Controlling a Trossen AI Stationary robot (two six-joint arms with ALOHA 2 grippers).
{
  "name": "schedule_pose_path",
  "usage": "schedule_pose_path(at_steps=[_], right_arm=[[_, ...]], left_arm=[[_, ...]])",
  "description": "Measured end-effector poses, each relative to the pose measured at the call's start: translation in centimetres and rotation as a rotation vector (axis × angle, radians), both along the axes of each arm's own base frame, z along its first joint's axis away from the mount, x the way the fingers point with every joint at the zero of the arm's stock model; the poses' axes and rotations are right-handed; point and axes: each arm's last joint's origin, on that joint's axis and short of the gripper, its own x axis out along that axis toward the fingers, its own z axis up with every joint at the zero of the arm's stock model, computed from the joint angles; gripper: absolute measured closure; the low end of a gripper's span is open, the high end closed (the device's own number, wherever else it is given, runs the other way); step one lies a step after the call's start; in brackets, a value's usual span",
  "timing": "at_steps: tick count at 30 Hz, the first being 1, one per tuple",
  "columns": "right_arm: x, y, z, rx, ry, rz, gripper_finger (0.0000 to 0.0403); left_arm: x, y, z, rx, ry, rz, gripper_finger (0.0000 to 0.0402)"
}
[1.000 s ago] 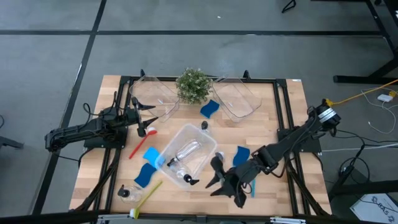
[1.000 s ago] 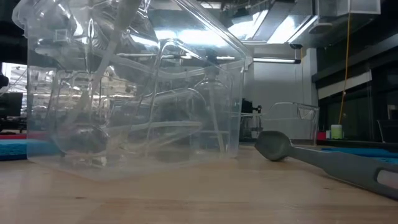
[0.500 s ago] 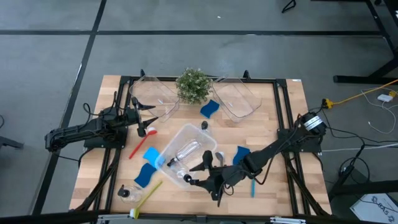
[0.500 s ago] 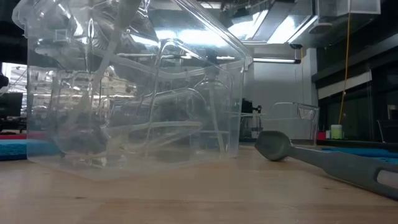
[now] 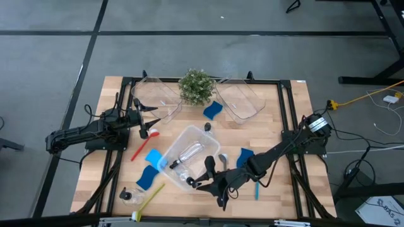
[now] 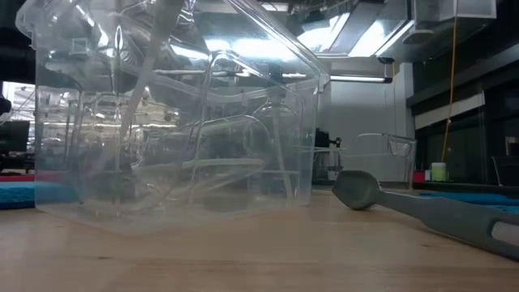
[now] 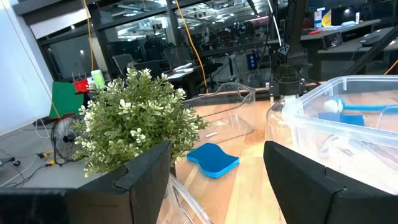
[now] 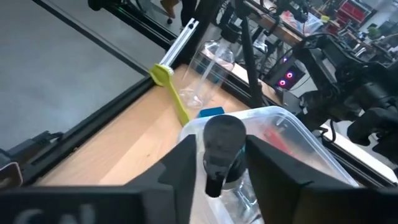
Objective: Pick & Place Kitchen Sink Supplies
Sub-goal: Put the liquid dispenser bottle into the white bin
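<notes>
At the bin's (image 5: 189, 157) near corner, right gripper (image 8: 225, 163) closing on a pump bottle's (image 8: 224, 146) black top; left gripper (image 7: 217, 180) wide open, empty. No readable writing.

robotics lab, black-framed wooden table (image 5: 290, 110), grey floor (image 5: 189, 57), cluttered workbenches (image 7: 336, 34) behind

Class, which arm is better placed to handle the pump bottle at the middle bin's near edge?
Right. Its claw straddles the small clear pump bottle's black top at the clear plastic bin; the left claw waits, open, far off.
</notes>
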Motion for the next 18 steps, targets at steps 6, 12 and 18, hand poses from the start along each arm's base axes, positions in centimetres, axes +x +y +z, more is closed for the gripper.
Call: schedule_pose_path(at_steps=[6, 12, 18], right_arm=[[0.1, -0.1, 0.0, 0.003, -0.003, -0.002, 0.0346], [-0.1, -0.6, 1.0, 0.022, -0.011, -0.017, 0.0374], [-0.5, -2.4, 3.5, 0.101, -0.035, -0.064, 0.0369]], left_arm=[[0.0, 0.0, 0.0, 0.000, 0.000, 0.000, 0.0151], [0.0, 0.0, 0.0, 0.000, 0.000, 0.000, 0.0151], [0.0, 0.0, 0.0, 0.000, 0.000, 0.000, 0.0151]])
